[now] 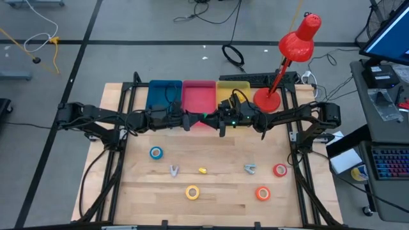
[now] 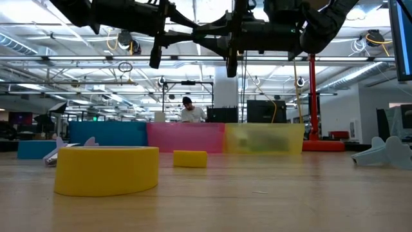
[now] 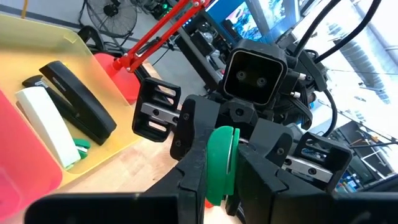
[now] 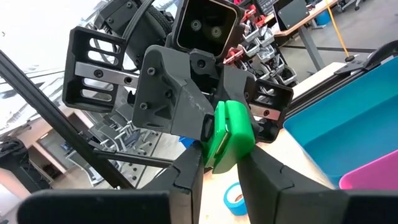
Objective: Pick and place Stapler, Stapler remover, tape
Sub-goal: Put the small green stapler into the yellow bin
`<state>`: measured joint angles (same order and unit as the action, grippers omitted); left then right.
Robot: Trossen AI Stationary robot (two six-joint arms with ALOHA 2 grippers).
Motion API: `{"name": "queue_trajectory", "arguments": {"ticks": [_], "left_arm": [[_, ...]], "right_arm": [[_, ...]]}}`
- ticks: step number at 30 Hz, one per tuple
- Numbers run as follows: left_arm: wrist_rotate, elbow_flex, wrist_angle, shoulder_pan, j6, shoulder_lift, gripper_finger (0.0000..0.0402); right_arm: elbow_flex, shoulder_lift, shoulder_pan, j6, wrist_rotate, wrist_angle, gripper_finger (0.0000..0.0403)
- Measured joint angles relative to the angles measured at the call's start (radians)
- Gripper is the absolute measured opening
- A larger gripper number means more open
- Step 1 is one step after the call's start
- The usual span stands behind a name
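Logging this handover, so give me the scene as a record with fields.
left gripper: shut on green object, by pink bin
right gripper: shut on the same green object
yellow bin: black stapler, white stapler
table: blue tape roll, yellow tape roll, red tape roll, orange-red tape roll

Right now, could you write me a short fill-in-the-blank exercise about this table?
1. The left gripper and the right gripper both clamp one ____ object.
2. The black stapler lies in the ____ bin.
3. ____ tape rolls lie on the table.
Missing words: green; yellow; four.
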<state>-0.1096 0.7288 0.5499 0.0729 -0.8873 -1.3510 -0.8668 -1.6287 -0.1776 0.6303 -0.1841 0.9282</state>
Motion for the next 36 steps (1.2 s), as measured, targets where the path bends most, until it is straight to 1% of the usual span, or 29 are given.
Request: {"name": "queue_trajectory", "arguments": {"ticks": [6,9,12,18,24,27,31,36], "left_arm": [[0.011,0.000,0.001,0.013,0.021,-0.001,0.0070],[0.034,0.000,0.001,0.022,0.033,-0.001,0.0071],[0.046,0.000,0.001,0.028,0.041,-0.001,0.0080],[0.057,0.000,0.002,0.043,0.039,-0.001,0.0124],[0.057,0.000,0.000,0.049,0.049,-0.002,0.0179],[0.066,0.000,-0.007,0.056,0.047,-0.002,0.0197],[0.083,0.002,-0.029,0.064,0.041,-0.002,0.0200],[0.091,0.002,-0.035,0.073,0.044,-0.002,0.0178]], "right_arm": [[0.000,0.000,-0.005,0.012,0.003,0.000,0.0073],[0.000,0.000,-0.005,0.019,0.004,0.000,0.0072],[0.000,0.000,-0.005,0.021,0.005,-0.001,0.0072],[0.000,-0.001,-0.005,0.020,0.019,-0.009,0.0071],[-0.002,-0.001,-0.006,0.019,0.034,-0.032,0.0053],[-0.002,-0.001,-0.007,0.020,0.039,-0.032,0.0051],[-0.002,-0.002,-0.007,0.028,0.039,-0.036,0.0053],[-0.002,-0.002,-0.008,0.031,0.037,-0.035,0.0053]]}}
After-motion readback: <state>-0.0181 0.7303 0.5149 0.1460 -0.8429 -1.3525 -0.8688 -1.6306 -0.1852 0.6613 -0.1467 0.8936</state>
